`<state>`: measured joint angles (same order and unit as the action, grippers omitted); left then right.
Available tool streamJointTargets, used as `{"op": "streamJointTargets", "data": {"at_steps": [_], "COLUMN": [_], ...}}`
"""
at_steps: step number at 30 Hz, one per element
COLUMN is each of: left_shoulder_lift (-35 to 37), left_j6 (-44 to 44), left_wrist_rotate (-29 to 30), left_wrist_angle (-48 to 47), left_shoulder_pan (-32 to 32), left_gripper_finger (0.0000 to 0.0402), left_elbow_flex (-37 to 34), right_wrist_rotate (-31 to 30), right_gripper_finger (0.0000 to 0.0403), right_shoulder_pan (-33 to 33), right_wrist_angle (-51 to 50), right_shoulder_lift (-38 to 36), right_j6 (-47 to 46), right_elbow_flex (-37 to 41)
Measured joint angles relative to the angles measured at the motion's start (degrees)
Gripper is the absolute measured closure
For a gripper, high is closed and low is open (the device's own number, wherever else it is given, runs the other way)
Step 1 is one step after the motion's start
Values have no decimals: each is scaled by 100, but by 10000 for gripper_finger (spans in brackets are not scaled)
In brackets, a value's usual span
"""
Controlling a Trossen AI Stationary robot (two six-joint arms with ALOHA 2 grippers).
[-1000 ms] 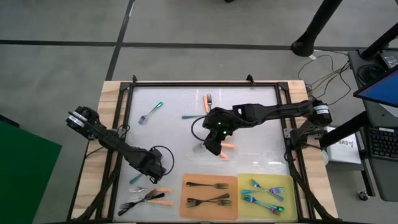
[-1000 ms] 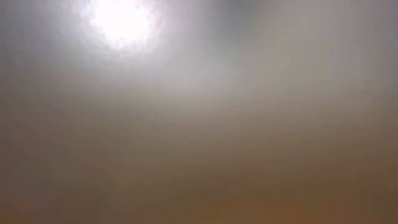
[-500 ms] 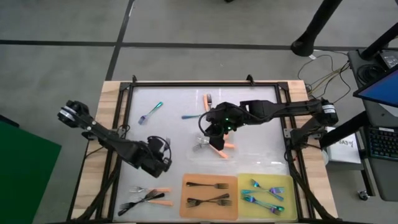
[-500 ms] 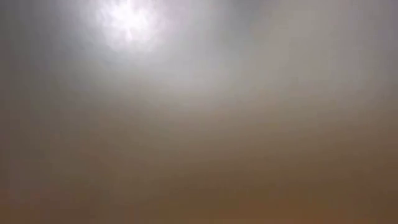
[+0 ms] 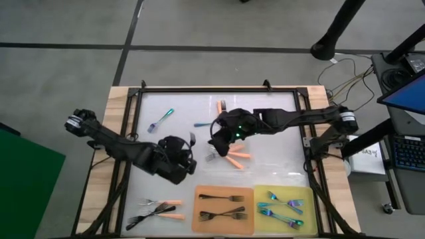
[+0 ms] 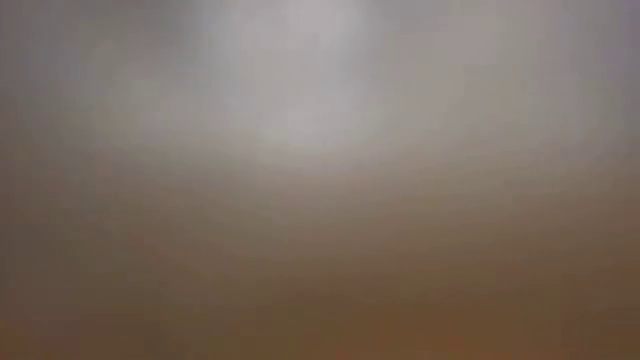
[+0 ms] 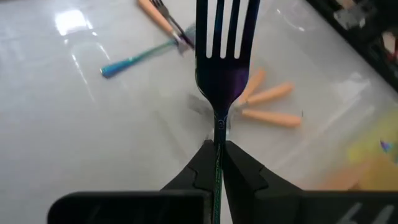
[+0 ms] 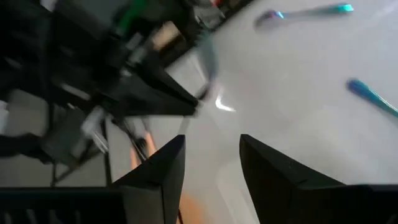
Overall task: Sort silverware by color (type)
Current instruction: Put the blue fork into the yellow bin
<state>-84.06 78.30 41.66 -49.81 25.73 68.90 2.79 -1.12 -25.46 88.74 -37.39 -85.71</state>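
I am seeing the left gripper (image 7: 217, 149) clamping an iridescent fork (image 7: 222, 68) upright above the table (image 5: 272, 106). The right gripper (image 8: 211, 155) is hanging with fingers spread, apparently empty, near the orange-handled forks (image 5: 238, 158).

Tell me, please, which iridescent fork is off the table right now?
The one clamped by its handle in the left end effector, iridescent fork tines out; the other iridescent forks lie flat.

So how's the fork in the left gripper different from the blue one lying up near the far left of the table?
The iridescent fork in the left gripper is lifted off the table, clamped by its handle between shut fingers, tines pointing away from the gripper. The teal fork near the far left lies flat on the white surface, untouched, with no gripper near it. Both have the same blue-teal-purple sheen, so they belong to the same kind.
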Motion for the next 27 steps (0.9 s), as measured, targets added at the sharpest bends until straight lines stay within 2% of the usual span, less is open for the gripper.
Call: {"op": "streamJointTargets", "data": {"at_steps": [4, 14, 27], "left_shoulder_lift": [-6, -4, -3], "left_j6": [-304, -588, -726], "left_wrist_rotate": [52, 47, 45], "left_wrist_angle": [34, 104, 483], "left_shoulder_pan": [-204, -265, -587], "left_gripper_finger": [401, 401, 402], "left_elbow_flex": [152, 179, 179], "right_wrist_rotate": [-108, -1277, -1336], "right_gripper_finger": [264, 260, 259], "right_shoulder_pan": [0, 4, -11], "right_wrist_angle": [379, 669, 823], "right_shoulder_lift": [144, 224, 225], "right_j6": [-175, -251, -269], "right_elbow_flex": [0, 4, 4]}}
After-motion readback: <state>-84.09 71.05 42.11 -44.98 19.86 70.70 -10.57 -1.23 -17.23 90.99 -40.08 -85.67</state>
